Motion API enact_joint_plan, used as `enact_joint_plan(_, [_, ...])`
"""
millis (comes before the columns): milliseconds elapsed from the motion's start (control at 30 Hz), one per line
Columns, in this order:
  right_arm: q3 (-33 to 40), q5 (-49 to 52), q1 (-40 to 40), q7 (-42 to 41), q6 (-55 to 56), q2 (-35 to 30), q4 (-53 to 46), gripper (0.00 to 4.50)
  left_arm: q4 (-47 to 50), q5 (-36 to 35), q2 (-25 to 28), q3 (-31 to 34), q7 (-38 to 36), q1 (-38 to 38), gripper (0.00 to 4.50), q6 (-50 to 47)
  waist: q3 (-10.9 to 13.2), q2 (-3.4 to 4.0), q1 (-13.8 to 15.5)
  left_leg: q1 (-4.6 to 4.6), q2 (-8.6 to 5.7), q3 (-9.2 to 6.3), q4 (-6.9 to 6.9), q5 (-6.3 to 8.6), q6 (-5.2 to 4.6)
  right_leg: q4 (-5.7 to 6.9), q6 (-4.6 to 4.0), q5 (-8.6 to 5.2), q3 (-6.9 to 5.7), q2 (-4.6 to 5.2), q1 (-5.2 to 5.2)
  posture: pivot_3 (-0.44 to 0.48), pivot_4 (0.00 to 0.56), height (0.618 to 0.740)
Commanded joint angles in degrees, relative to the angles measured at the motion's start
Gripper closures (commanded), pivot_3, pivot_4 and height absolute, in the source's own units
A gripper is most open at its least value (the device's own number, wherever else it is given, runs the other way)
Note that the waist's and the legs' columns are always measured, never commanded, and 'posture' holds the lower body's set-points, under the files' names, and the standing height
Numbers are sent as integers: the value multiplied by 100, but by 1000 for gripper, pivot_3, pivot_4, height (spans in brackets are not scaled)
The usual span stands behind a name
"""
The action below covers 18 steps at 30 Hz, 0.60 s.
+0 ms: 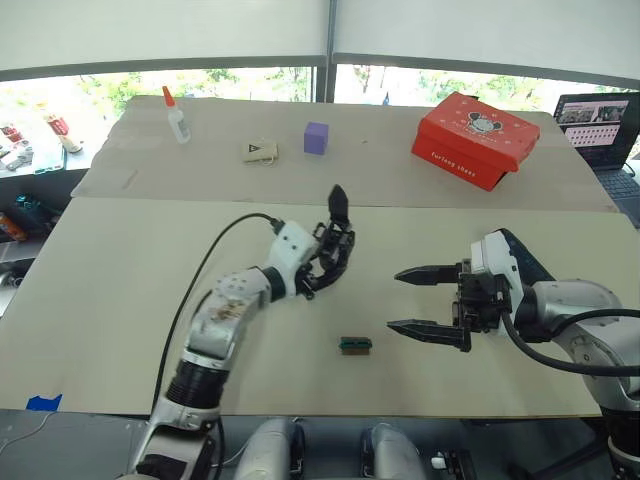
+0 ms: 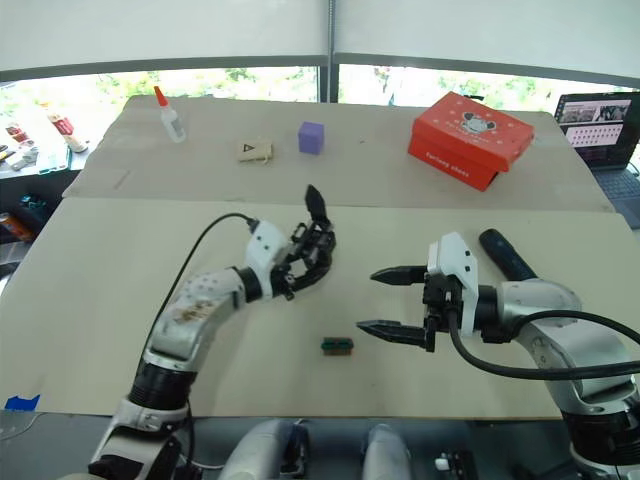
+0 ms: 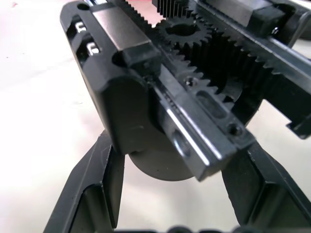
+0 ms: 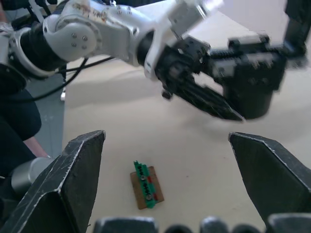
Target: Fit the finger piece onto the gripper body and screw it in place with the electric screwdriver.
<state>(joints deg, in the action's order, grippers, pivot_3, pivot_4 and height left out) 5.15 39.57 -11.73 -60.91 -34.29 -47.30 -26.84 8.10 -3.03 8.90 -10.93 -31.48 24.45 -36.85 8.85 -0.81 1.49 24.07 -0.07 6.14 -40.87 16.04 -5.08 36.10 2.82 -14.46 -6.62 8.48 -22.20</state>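
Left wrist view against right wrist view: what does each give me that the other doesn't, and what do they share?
The left wrist view gives the close detail: the gripper body clamped between the fingers of the left hand, with its toothed racks and round gear. The right wrist view gives the wider scene: the open right hand, a small green-and-black block lying on the table, and the white left arm. Common to both: the gripper body held by the left hand, above the tan table.

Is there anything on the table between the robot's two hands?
Bare tabletop lies directly between them; a small green-and-black block sits just nearer the robot, in the left eye view.
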Motion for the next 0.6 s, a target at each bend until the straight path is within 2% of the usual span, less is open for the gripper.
enact_joint_plan(33, [117,128,-49,28,-34,-30,-117,0,306,427,-391,-71,1022,64,2229,-82,0,0,7,0,0,0,0,0,0,0,0,0,0,0,0,0,150,740])
enact_joint_plan(100, [95,147,-52,23,-58,-31,-133,0,294,519,-617,-89,1371,22,2229,-133,0,0,11,0,0,0,2,0,0,-1,0,0,1,0,-1,0,150,740])
enact_joint_plan(300, [48,140,-187,4,-106,-11,-78,0,-258,822,-656,-331,1769,-4,2229,119,0,0,84,0,0,0,2,0,0,-3,-1,0,-1,1,0,0,150,740])
enact_joint_plan(333, [43,124,-199,1,-97,-8,-64,0,-355,758,-643,-323,1699,-22,1202,203,0,0,91,0,0,0,0,0,0,-3,0,0,-1,1,0,0,150,740])
enact_joint_plan(433, [26,92,-205,19,-76,13,-59,0,-318,538,-541,-354,1353,-119,40,443,0,0,95,0,0,0,-1,0,0,-4,-1,0,-1,2,0,0,150,740])
enact_joint_plan(600, [24,57,-207,81,-51,59,-60,0,-172,127,-121,-159,652,-219,40,469,0,0,76,-4,1,1,1,0,1,-3,-1,0,-1,2,0,0,150,740])
